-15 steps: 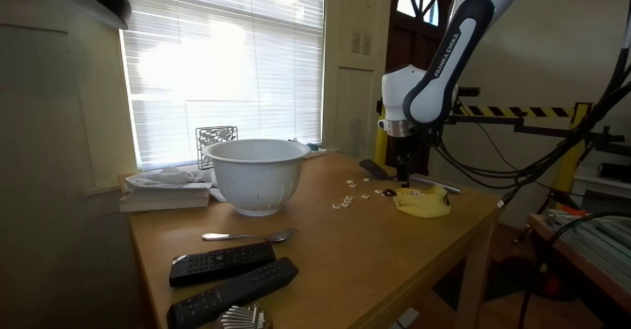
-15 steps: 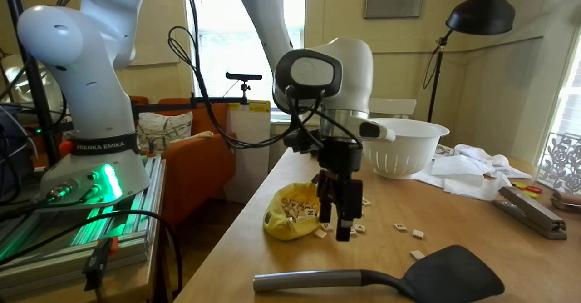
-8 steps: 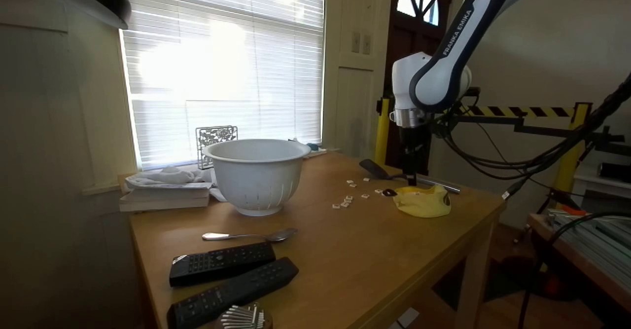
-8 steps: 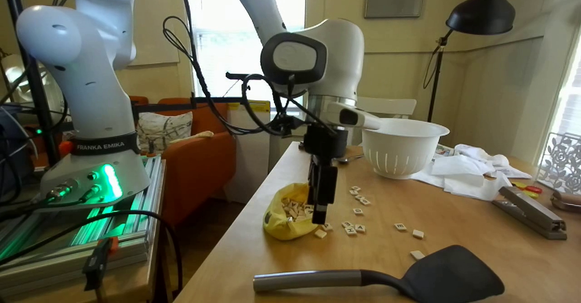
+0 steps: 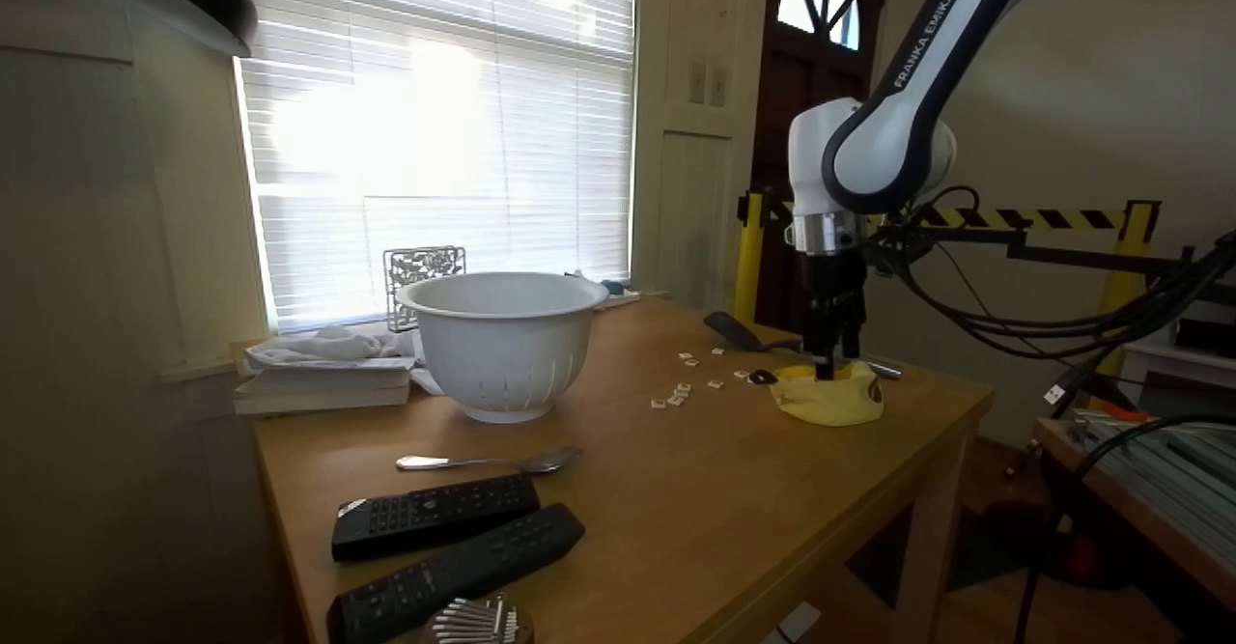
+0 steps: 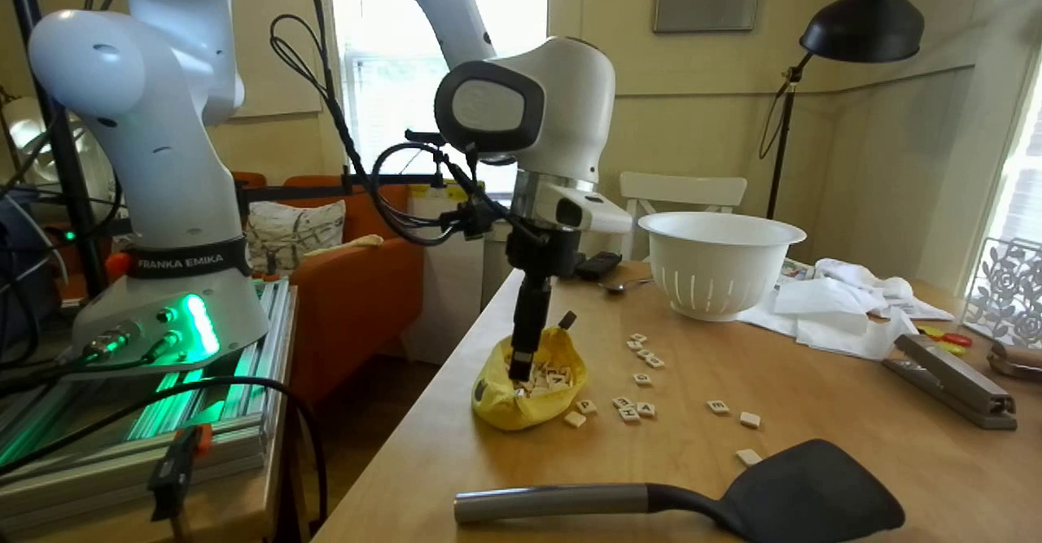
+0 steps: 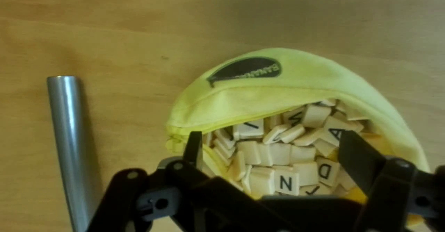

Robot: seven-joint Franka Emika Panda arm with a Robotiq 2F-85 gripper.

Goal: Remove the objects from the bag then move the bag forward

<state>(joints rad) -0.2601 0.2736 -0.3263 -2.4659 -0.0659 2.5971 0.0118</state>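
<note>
"Where is the soft yellow cloth bag?"

"In an exterior view it sits near the left edge of the pale brown wooden worktop, its mouth agape."

"What's in it?"

"A heap of small square cream letter tiles, jumbled at all angles. In the wrist view I can read an N, a D and an A. More loose tiles lie scattered on the worktop to the bag's right."

"And the black two-fingered claw?"

"It points down at the bag's mouth, its fingers spread wide, with tiles showing in the gap. Whether the tips touch any of them, I can't tell."

"What else is on the worktop?"

"In an exterior view, a black spatula with a grey handle lies on the near side, and a white plastic colander with slotted sides stands far and to the right. In an exterior view, two black plastic remote controls lie near left, with a silver metal spoon just beyond them."
</note>
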